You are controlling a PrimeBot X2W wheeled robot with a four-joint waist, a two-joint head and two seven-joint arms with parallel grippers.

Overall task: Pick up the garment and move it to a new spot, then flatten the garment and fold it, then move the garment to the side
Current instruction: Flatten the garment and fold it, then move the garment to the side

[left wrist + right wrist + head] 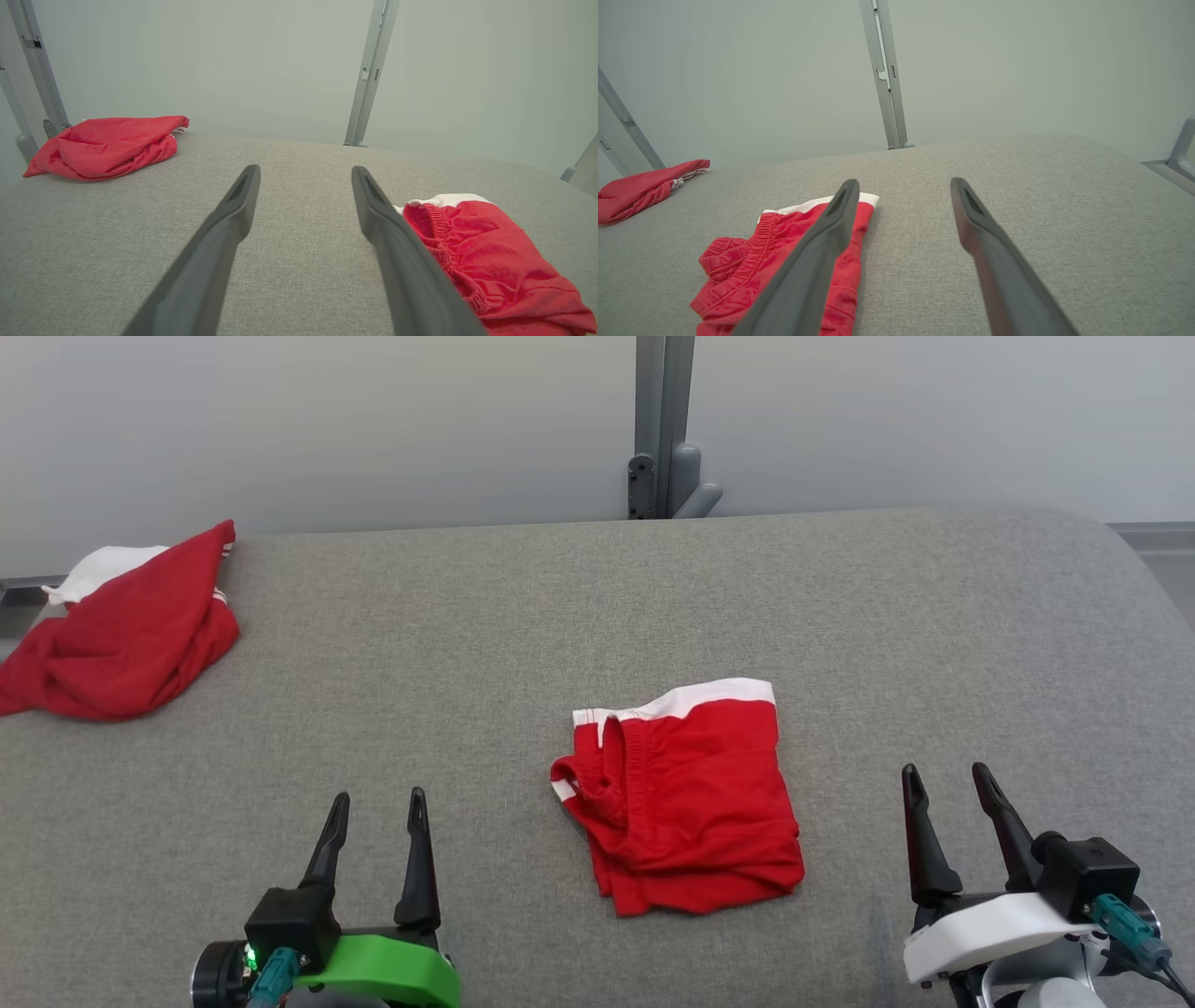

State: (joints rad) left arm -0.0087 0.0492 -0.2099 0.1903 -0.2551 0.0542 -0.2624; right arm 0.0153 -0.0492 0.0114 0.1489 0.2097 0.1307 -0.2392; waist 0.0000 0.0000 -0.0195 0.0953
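Note:
A red garment (686, 798) with a white band along its far edge lies folded into a rough square in the middle of the grey padded table (597, 616). It looks like shorts with an elastic waistband bunched at its left side. My left gripper (378, 803) stands open at the lower left, well left of the garment, nothing between its fingers. My right gripper (945, 779) stands open at the lower right, to the right of the garment. The left wrist view has the garment (495, 266) beside its right finger; the right wrist view has the garment (756, 261) partly behind its left finger.
A second red and white cloth (121, 625) lies crumpled at the table's far left corner, also as the cloth (105, 147) and the cloth (640, 189). A grey metal post (663, 425) stands behind the table against a pale wall. The table's right side curves down toward its edge.

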